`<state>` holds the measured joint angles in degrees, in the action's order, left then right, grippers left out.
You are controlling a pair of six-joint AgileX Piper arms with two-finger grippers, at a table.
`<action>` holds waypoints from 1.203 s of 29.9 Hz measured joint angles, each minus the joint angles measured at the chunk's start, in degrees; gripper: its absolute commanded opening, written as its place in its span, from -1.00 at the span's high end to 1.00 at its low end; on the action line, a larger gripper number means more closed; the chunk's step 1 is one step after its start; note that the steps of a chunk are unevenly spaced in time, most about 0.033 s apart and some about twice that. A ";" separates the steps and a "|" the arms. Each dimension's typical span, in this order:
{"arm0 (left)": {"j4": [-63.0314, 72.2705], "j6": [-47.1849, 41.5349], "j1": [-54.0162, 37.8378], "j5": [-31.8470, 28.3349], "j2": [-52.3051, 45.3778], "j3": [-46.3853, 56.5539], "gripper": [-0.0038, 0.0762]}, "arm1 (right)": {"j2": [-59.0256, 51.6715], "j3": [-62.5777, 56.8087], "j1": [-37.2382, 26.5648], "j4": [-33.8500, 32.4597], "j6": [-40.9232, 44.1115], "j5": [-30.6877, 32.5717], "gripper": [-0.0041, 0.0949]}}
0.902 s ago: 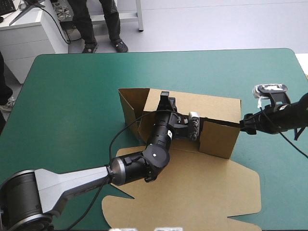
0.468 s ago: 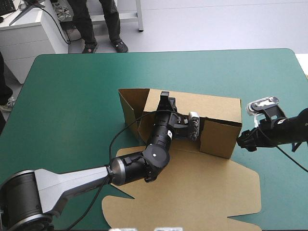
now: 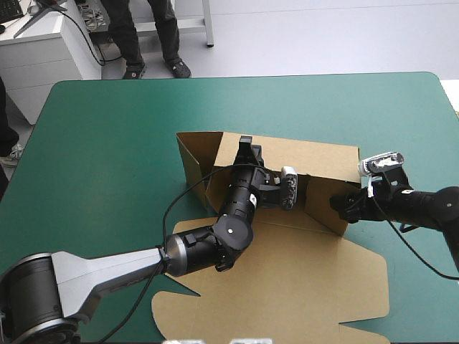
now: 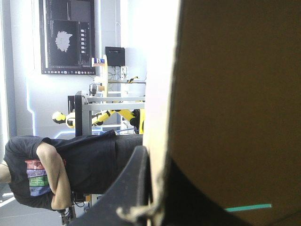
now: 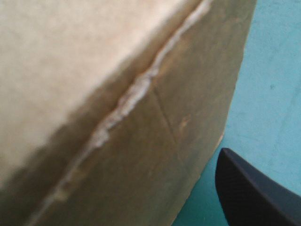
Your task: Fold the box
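The brown box (image 3: 326,161) stands mid-table with its walls raised, and its lid (image 3: 301,279) lies flat toward the near edge. My left gripper (image 3: 246,147) reaches into the box and is shut on the top edge of the far wall. In the left wrist view that wall's board (image 4: 235,94) runs between the black fingers (image 4: 134,188). My right gripper (image 3: 341,208) is at the box's right end wall, low at the near corner. In the right wrist view the board (image 5: 141,141) fills the left and middle of the picture. One black finger (image 5: 249,193) stands off to the side and the other is hidden behind the board.
Teal-green cover (image 3: 107,143) lies bare around the box on the left, far and right sides. The flat lid reaches almost to the table's near edge. A strip of cover (image 5: 277,70) shows beside the right finger.
My right gripper has moved left and slightly nearer, from beside the box to its right end wall. The left arm and its hold have not moved.
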<state>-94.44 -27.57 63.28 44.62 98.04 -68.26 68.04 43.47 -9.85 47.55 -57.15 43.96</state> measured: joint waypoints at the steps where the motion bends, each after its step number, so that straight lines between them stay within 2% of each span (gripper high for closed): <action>1: 0.00 0.00 0.00 0.07 0.00 0.00 0.92 | -0.43 -1.08 0.00 3.19 -2.09 -1.51 -0.44; 2: 0.00 -0.06 0.00 0.11 0.00 0.00 0.92 | -1.07 -1.85 0.00 6.33 -3.89 -2.90 -0.44; 5: 0.00 -0.23 0.00 0.04 0.00 0.00 0.92 | -3.43 -2.88 0.00 9.46 -6.25 -5.40 -0.44; 15: 0.00 -0.23 0.00 0.04 0.00 0.00 0.92 | -6.00 -3.41 0.00 8.82 -6.98 -3.15 -0.41; 17: 0.00 -0.23 0.00 0.04 0.00 0.00 0.92 | -6.00 -3.41 0.00 8.76 -6.98 -3.08 -0.25; 20: 0.00 -0.23 0.00 0.04 0.00 0.00 0.92 | -6.00 -3.41 0.00 8.76 -6.98 -3.08 0.28; 22: 0.00 -0.23 0.00 0.17 0.00 0.00 0.92 | -6.00 -3.43 0.00 8.36 -6.98 -3.56 0.72; 23: 0.00 -0.23 0.00 0.25 0.00 0.00 0.92 | -6.00 -3.43 0.00 8.22 -7.00 -4.03 0.89; 24: 0.00 -0.23 0.00 0.31 0.00 0.00 0.92 | -6.00 -3.43 0.00 8.10 -7.22 -4.61 0.96; 26: -0.13 -0.23 0.11 -0.07 0.00 0.00 0.92 | -6.03 -3.38 -0.10 8.03 -7.43 -5.76 0.89; 36: -1.07 -0.23 0.31 -1.03 0.00 0.00 0.92 | -5.97 -3.43 -0.10 9.19 -4.96 -8.72 0.91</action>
<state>-95.50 -27.80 63.59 43.59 98.04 -68.26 62.07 40.04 -9.96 56.74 -62.11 35.24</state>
